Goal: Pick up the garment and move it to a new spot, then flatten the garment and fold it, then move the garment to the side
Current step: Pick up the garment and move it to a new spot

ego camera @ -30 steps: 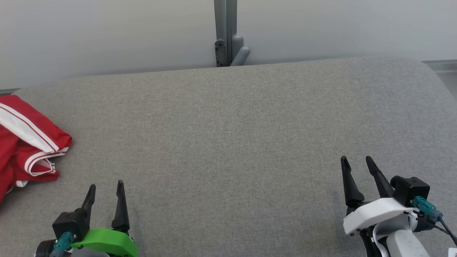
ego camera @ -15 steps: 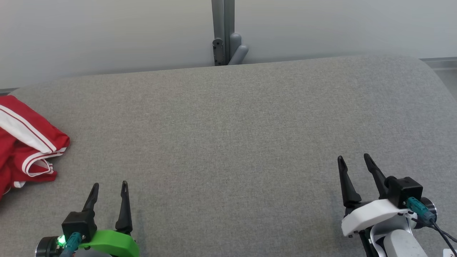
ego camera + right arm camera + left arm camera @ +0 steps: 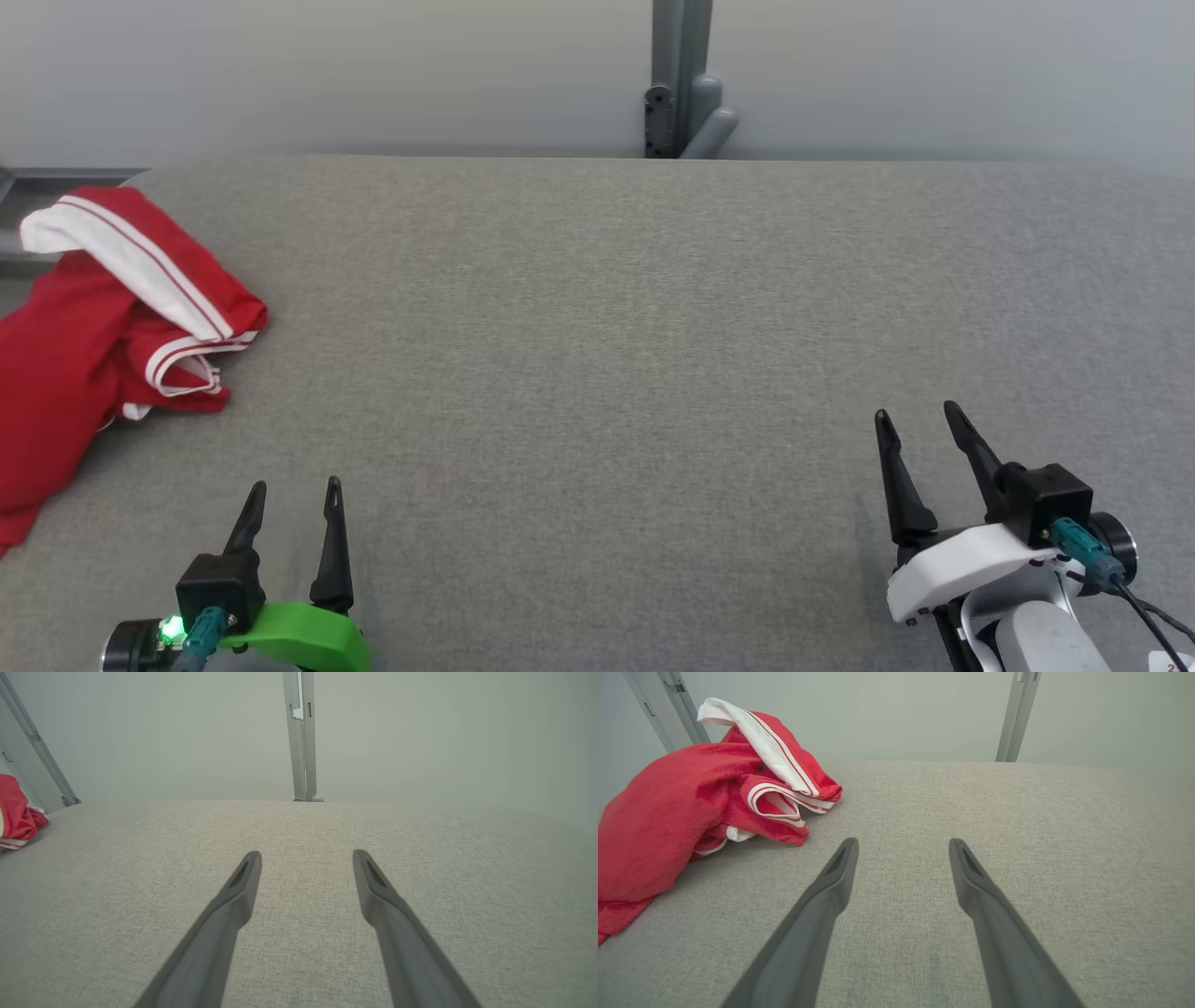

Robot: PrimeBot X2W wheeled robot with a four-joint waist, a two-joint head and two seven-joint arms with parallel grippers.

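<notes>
Garment (image 3: 84, 364) first: a crumpled red heap with white-striped trim sits at the far left of the head view on the grey padded surface (image 3: 607, 308). Its bulk runs from the upper left down toward the lower-left frame edge. The left gripper (image 3: 296, 485), at the lower left, has its fingers spread and empty; the heap lies up and left of its tips, near but apart. The right gripper (image 3: 915, 413), lower right, is likewise spread and empty, well apart from the cloth. I'd judge the left arm the natural reach. Bare surface stretches across the middle and right. The heap hugs the left edge, and I cannot tell whether it drapes over.
</notes>
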